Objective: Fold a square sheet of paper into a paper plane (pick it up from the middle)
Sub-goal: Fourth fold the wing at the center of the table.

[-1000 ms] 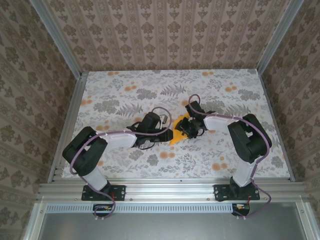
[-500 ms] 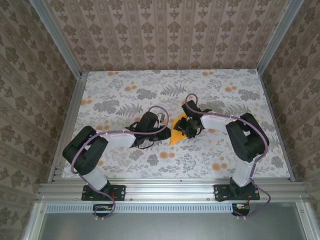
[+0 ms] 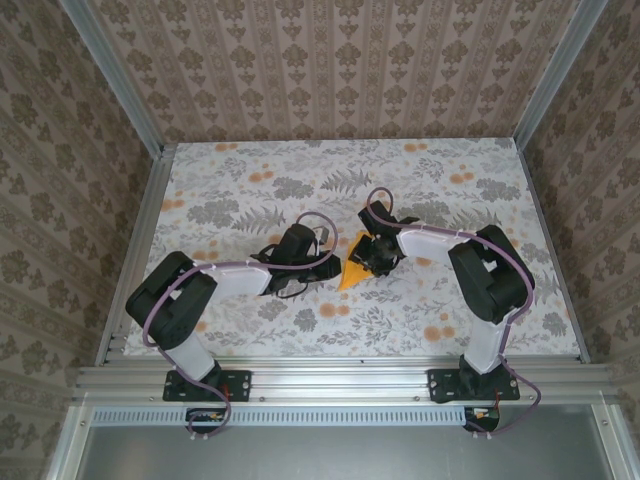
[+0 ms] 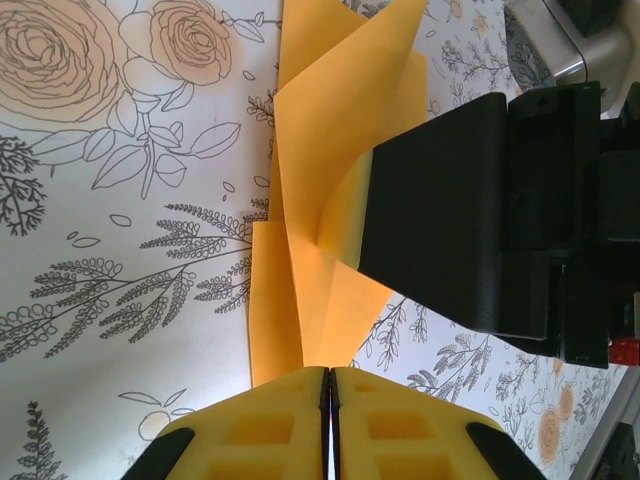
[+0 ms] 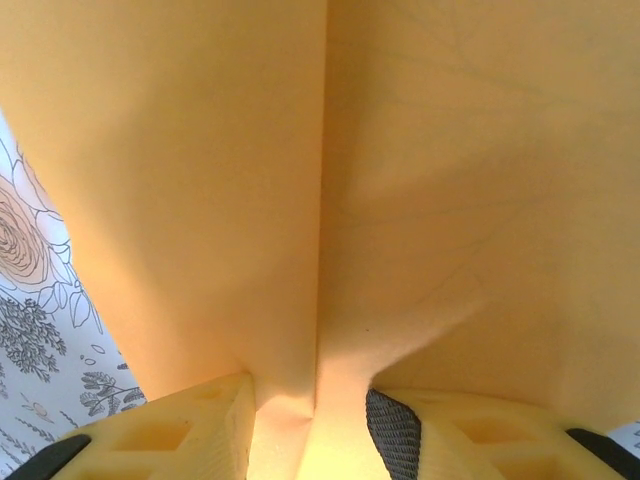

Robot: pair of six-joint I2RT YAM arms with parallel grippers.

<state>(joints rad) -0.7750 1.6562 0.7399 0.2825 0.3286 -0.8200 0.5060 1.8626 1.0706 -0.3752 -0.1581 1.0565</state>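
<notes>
Spreading under everything, the flower-printed table (image 3: pixel 230 180) carries both arms, which reach in to its middle: the left arm (image 3: pixel 225 275) from the near left, the right arm (image 3: pixel 480 265) from the near right. Between their tips sits the orange paper (image 3: pixel 352 272), partly folded, with a narrow point toward the near edge in the top view. Seen from the left wrist, it rises off the cloth in creased flaps. One ridge runs down toward the left gripper (image 4: pixel 329 395), whose yellow fingers (image 4: pixel 400 430) are nearly closed, with no paper between them. The right gripper (image 5: pixel 310 415) has a fold of the paper between its fingers (image 5: pixel 170 435), which stand a little apart; whether they clamp it I cannot tell. Its black body overlaps a raised flap in the left wrist view.
</notes>
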